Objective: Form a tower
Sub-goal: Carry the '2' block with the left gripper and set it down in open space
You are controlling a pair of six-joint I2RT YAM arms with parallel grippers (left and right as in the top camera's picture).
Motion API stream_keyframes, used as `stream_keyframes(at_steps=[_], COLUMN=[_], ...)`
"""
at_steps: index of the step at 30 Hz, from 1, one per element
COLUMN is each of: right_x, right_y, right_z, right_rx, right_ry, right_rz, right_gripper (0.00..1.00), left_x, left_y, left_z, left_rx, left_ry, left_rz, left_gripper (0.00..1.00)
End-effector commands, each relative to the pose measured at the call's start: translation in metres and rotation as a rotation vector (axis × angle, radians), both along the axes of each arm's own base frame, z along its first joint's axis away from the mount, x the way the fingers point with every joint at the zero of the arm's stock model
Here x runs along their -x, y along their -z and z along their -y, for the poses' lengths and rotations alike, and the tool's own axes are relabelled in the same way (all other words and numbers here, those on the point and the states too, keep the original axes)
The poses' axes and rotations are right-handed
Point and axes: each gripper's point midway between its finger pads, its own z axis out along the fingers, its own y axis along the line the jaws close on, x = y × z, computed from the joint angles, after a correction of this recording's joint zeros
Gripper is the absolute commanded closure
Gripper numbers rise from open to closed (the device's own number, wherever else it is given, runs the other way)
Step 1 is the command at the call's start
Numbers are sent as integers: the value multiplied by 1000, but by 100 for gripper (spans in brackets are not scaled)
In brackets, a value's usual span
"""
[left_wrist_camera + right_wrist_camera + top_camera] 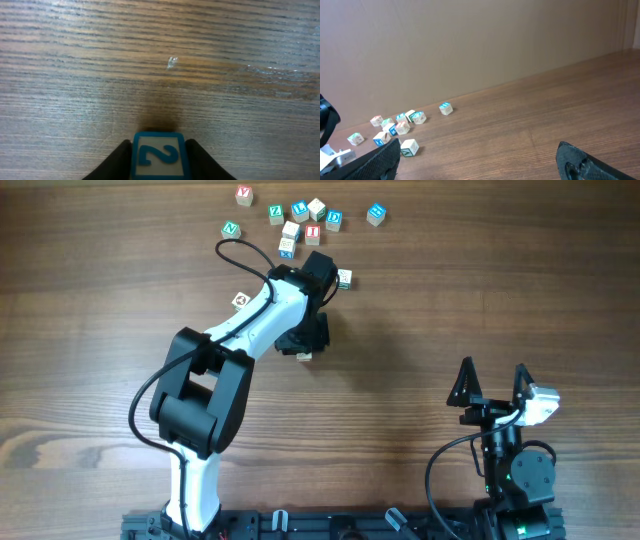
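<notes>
Wood-grain tabletop, w/ a plain tan wall behind it in the R wrist view. Nearest, at near right, the R gripper (492,386) is parked w/ fingers spread wide, nothing btwn them, and takes no part in the job. Further in, about mid-table, the L gripper (304,348) points down over a blue "2" cube (159,155). In the L wrist view its dark fingers (117,162) flank the cube on both sides, snug to its edges. Whether they squeeze it or sit a hair clear I can't tell, nor whether the cube rests on the wood or hangs just above; anything under it is hidden. Beyond that are two strays: a dark-marked cube (241,300) left of the arm and a green-print cube (344,278) right of the wrist. Farthest, the loose cubes (316,207) are scattered along the far edge. Among them is no tower, only loose single cubes, well apart from the L gripper. Step in hand, as I read it: handling a single cube at mid-table, either pickup or set-down. Next move prob. calls for a full release, a lift clear of the cube, and a reach for another one. Then edges lined up over the "2" cube, a slow lowering, and a release w/o nudging it.
</notes>
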Motion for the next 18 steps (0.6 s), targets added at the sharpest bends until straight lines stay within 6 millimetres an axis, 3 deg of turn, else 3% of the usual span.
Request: stream_keyframes(at_steps=[1, 4, 7, 12, 13, 15, 16, 18], right_x=[0, 0, 0, 0, 0, 0, 0, 0], right_y=[-2, -2, -2, -2, -2, -2, -2, -2], right_z=[3, 3, 3, 3, 3, 3, 3, 3], right_rx=[15, 15, 15, 15, 15, 15, 15, 15], right_ry=[15, 15, 15, 15, 15, 15, 15, 15], right_rz=[9, 9, 9, 8, 9, 9, 9, 9], right_gripper=[0, 0, 0, 0, 0, 0, 1, 0], left_x=[1, 1, 2, 5, 5, 1, -6, -20], left_y=[2, 2, 2, 2, 2, 2, 2, 1], left_z=[-3, -3, -4, -5, -5, -5, -8, -14], left_rx=[-15, -15, -17, -22, -22, -25, -43, -73], left_ry=[11, 11, 11, 11, 11, 11, 9, -2], left_rz=[1, 0, -3, -13, -13, 3, 34, 96], left_gripper=[55, 50, 64, 63, 60, 32, 27, 26])
